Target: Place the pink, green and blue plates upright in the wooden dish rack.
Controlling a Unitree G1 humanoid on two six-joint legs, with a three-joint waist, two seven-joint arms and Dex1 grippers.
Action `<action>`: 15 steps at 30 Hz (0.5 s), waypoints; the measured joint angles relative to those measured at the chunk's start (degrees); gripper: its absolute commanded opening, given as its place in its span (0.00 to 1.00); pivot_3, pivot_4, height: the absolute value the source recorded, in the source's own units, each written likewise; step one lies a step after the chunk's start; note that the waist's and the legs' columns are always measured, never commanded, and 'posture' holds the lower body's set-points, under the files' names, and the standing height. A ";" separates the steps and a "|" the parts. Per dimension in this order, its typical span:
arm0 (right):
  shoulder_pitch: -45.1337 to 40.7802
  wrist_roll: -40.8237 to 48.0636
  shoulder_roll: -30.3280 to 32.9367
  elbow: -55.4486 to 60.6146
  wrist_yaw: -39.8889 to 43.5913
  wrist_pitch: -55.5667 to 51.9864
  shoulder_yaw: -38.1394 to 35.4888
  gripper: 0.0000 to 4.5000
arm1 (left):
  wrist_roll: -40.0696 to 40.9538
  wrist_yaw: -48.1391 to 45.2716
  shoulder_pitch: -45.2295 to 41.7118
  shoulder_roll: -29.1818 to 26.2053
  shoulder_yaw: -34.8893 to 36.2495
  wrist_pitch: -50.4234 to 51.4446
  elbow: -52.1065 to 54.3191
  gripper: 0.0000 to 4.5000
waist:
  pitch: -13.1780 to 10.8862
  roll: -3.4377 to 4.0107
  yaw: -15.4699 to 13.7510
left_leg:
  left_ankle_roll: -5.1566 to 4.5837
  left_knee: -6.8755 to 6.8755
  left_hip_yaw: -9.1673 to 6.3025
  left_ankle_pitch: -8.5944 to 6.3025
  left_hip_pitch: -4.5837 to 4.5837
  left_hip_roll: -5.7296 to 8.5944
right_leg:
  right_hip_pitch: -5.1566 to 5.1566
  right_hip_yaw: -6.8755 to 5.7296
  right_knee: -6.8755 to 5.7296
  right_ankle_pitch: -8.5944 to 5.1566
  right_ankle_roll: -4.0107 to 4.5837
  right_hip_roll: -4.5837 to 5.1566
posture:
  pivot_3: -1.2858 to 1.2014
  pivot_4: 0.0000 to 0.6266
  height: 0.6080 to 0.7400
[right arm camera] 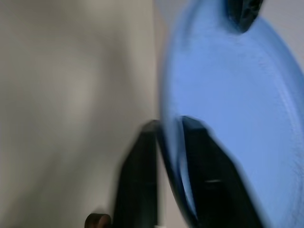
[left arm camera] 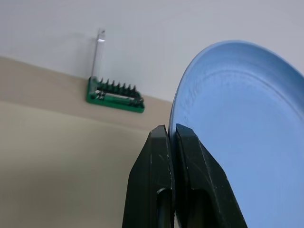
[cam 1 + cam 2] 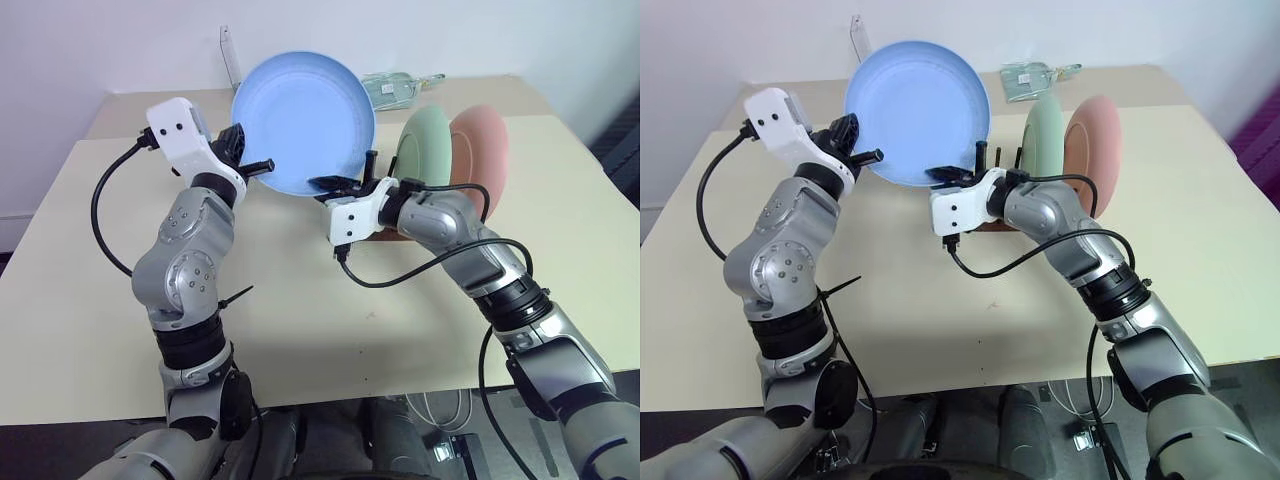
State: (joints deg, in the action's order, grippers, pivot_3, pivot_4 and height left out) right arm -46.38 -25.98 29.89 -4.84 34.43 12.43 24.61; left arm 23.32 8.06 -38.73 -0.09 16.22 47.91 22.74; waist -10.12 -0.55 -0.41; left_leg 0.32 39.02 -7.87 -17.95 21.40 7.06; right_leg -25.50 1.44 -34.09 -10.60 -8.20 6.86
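Both pincers meet at the blue plate (image 3: pixel 303 120), which hangs on edge above the tabletop (image 3: pixel 300 310), its hollow face toward the robot. Left pincer (image 3: pixel 262 166) is clamped on the lower left of the rim; the left wrist view shows its fingers (image 2: pixel 164 161) pressed together with the thin rim between them. Right pincer (image 3: pixel 335 184) is closing on the bottom rim, one finger on each side of the edge.

Behind the right arm, the green plate (image 3: pixel 425 145) and pink plate (image 3: pixel 478 145) stand upright side by side in the rack (image 3: pixel 998 160), green nearer the blue one.

Judging by the thin wall and matte plastic finish, the plate should be light, stiff and hard to break. The smooth rim could pivot or slip in a narrow pinch, so a hold on the rim, deep enough to reach the flat just inside it, looks safest, with the bottom edge left free to drop between pegs.

No brand, label or writing can be read on anything.
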 measured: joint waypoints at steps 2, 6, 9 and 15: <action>0.01 -0.83 0.03 -0.01 -0.26 0.65 -0.08 0.00 | 1.59 -0.23 -0.01 0.74 0.68 -0.14 0.02 0.21 | 0.00 -0.01 -0.02 | 0.00 0.00 -0.01 0.00 0.00 0.00 | 0.01 0.00 0.00 0.00 0.00 -0.01 | 0.52 0.24 0.99; 0.07 -1.89 0.02 -0.21 -0.59 0.86 -0.27 0.00 | 10.05 4.83 -5.14 6.01 9.54 -3.73 -1.99 0.64 | -0.06 -0.12 -0.27 | 0.04 0.03 -0.05 0.02 0.01 -0.02 | 0.01 -0.01 0.01 0.00 0.00 -0.02 | 0.52 0.24 0.99; 0.74 -0.04 -0.49 -0.15 -0.89 0.41 -2.11 0.00 | 9.43 8.73 -10.67 0.07 14.85 -11.88 -3.52 0.64 | -0.05 -0.09 0.32 | 0.06 -0.14 0.03 0.03 -0.06 -0.04 | -0.02 0.02 0.02 0.00 0.02 -0.05 | 0.52 0.24 0.99; 2.86 21.18 -8.59 8.80 0.95 -14.22 -14.88 0.00 | -4.96 4.01 -0.39 -16.21 9.49 -19.69 -14.00 0.64 | -0.01 -0.02 0.90 | 0.05 -0.16 -0.10 0.03 -0.01 -0.02 | -0.02 0.00 -0.02 0.01 0.04 -0.07 | 0.52 0.24 0.99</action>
State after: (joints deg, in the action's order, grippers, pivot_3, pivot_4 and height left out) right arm -43.52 -4.80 21.30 3.96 35.39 -1.79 9.73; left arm 18.36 12.07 -39.12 -16.30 25.72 28.22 8.74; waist -10.13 -0.57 0.50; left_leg 0.37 38.86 -7.97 -17.91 21.39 7.04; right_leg -25.52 1.45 -34.11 -10.59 -8.16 6.80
